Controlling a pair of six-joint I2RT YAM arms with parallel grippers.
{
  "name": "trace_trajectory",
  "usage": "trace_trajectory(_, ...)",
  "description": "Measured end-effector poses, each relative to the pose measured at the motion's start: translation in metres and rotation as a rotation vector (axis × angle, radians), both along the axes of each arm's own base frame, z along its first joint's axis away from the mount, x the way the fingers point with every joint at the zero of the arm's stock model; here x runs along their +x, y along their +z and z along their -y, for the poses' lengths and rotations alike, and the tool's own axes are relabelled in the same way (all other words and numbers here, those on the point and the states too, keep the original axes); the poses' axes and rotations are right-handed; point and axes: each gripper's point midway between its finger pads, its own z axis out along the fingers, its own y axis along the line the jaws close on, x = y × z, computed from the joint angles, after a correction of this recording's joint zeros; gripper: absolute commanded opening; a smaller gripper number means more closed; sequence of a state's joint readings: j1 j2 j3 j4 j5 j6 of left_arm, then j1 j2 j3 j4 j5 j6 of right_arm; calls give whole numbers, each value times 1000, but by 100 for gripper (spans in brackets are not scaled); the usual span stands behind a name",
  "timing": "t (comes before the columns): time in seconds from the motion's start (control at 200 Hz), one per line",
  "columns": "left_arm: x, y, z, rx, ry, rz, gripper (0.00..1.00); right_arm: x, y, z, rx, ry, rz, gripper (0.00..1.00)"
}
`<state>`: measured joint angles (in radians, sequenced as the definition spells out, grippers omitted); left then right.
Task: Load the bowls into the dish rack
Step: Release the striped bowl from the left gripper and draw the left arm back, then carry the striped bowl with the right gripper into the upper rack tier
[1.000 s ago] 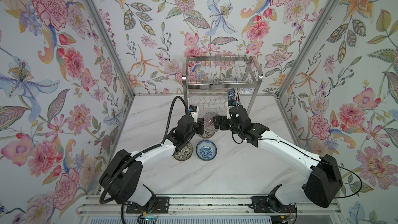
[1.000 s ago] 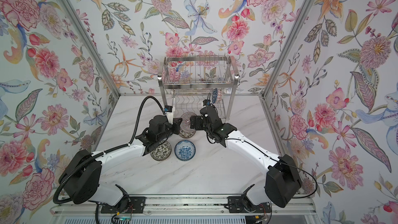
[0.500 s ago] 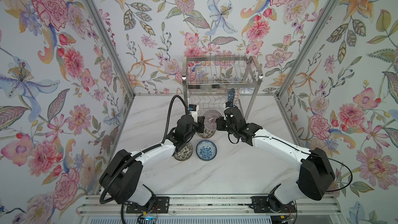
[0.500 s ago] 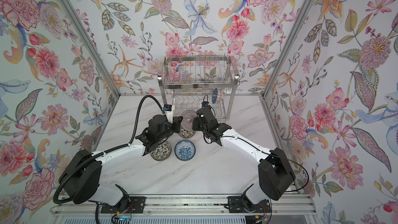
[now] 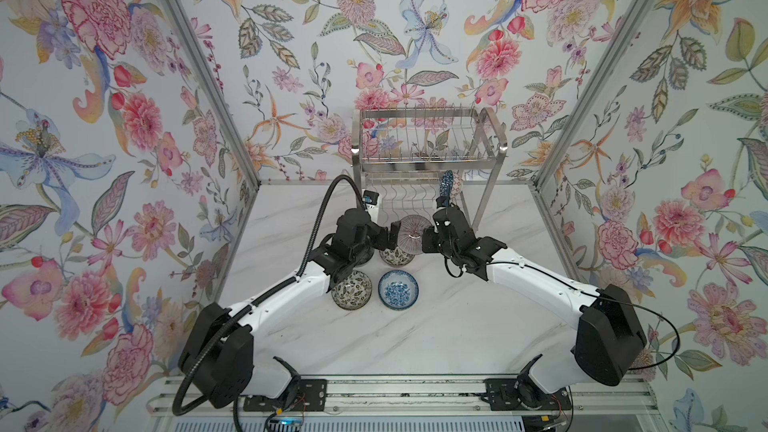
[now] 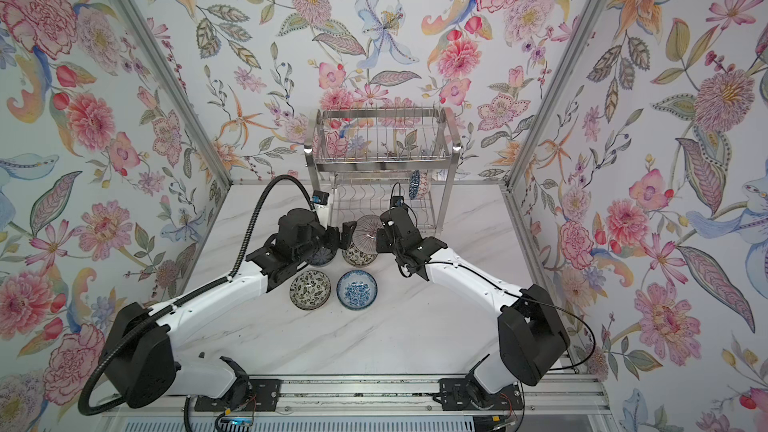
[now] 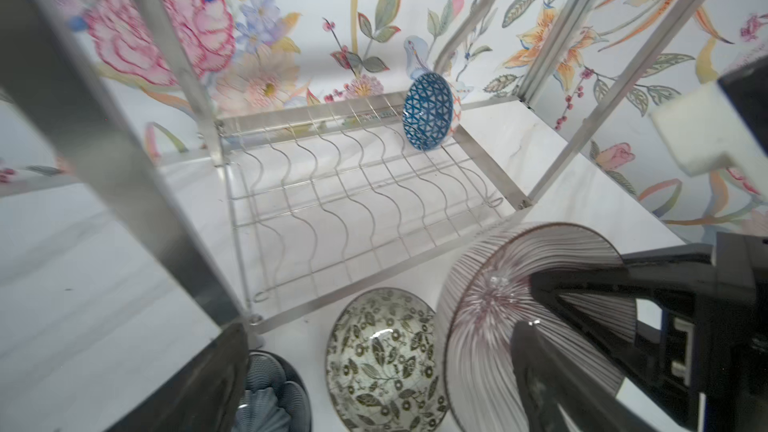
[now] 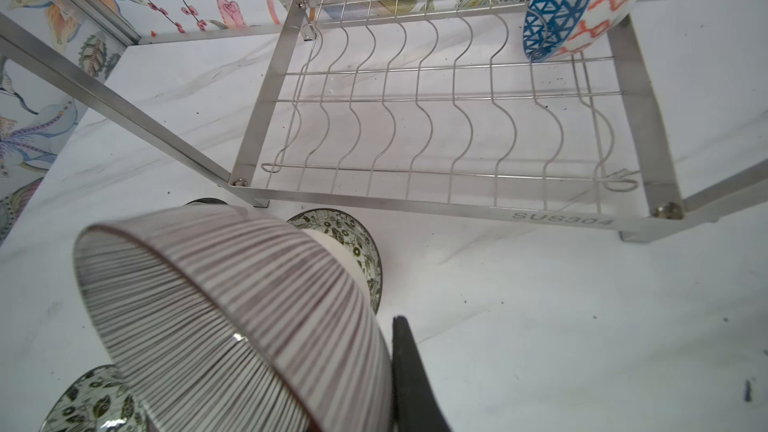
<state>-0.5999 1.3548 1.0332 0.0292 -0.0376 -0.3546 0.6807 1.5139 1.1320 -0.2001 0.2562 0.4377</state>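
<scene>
the striped bowl [image 5: 411, 228] is hanging on edge above the table [image 5: 415, 338], just in front of the dish rack [image 5: 428, 166], with its hollow turning toward the left arm. the right gripper [image 5: 424, 239] is pinching the bowl's right rim. we are reading that upright tilt as readying it to slip between the wavy wires of the lower tier. the left gripper [image 5: 388, 238] is sitting just left of the bowl with its jaws spread and apart from the rim, so we are judging the right arm alone to be carrying it.

a blue-triangle bowl [image 5: 448, 187] is already standing on edge at the tier's far right. a leaf bowl [image 5: 397, 255] is lying partly hidden beneath the striped one, with another leaf bowl [image 5: 351, 289] and a blue floral bowl [image 5: 397, 289] sitting nearer. a dark bowl [image 7: 270, 392] is peeking out under the left arm, and we are not making out its pattern. the right wrist view is showing only one finger [image 8: 411, 367].
</scene>
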Motion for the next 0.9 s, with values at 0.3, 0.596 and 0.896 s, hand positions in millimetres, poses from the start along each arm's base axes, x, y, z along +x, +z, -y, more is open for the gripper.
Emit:
trace_trajectory(0.3,-13,55,-112,181,197,76,99,20,21,31,-209,-46,106,0)
trace_trajectory(0.596,-23,-16,-155,308,231,-47,99,45,15,69,-476,-124,127,0)
trace_trajectory(0.896,-21,-18,-154,278,203,-43,99,71,12,95,-713,-183,122,0)
